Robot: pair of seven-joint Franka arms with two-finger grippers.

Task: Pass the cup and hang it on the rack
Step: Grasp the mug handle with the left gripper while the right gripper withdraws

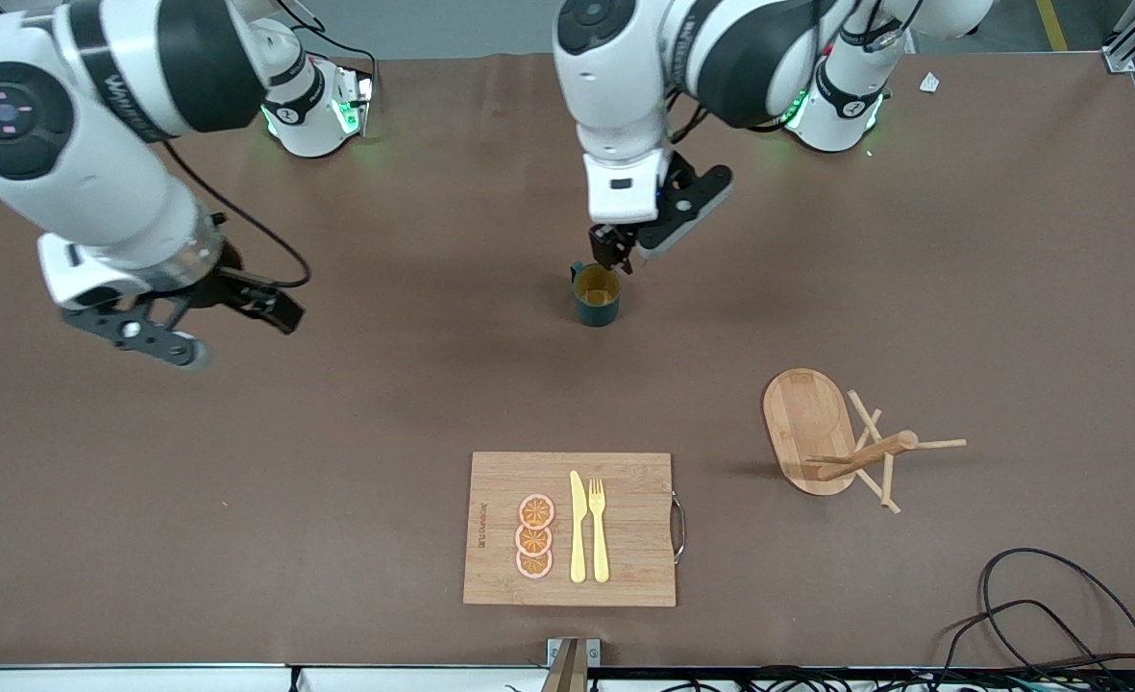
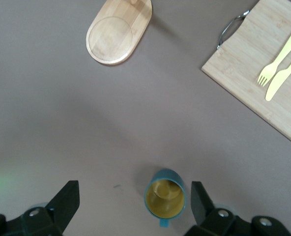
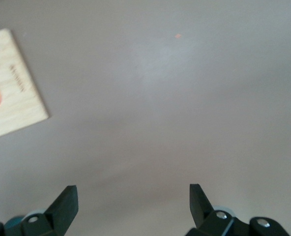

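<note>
Cup (image 1: 597,295) stands upright on the table (image 1: 413,404), near the middle, mustard inside showing, thin handle pointing toward the robot bases. It is farther from the front camera than the board (image 1: 570,528).

Left gripper (image 1: 625,258) hangs high above the cup. In the left wrist view its fingers (image 2: 66,201) stand wide apart, with the cup (image 2: 164,197) on the table between them, not touching either finger. Nothing held.

Right gripper (image 1: 211,322) hovers over bare table toward the right arm's end, well apart from the cup. Right wrist view shows its fingers (image 3: 64,204) spread wide and holding nothing, only tabletop and a corner of the board (image 3: 10,83) beneath.

Rack (image 1: 841,442) stands toward the left arm's end of the table, nearer the front camera than the cup and well apart from it. Oval base, central post, thin pegs; no cup on any peg.

Board lies near the front edge, carrying a yellow knife (image 1: 578,527), a yellow fork (image 1: 598,529) and three orange slices (image 1: 534,536) in a row. Metal handle on the board's edge facing the rack.

Black cables (image 1: 1057,615) lie at the table corner near the rack.
</note>
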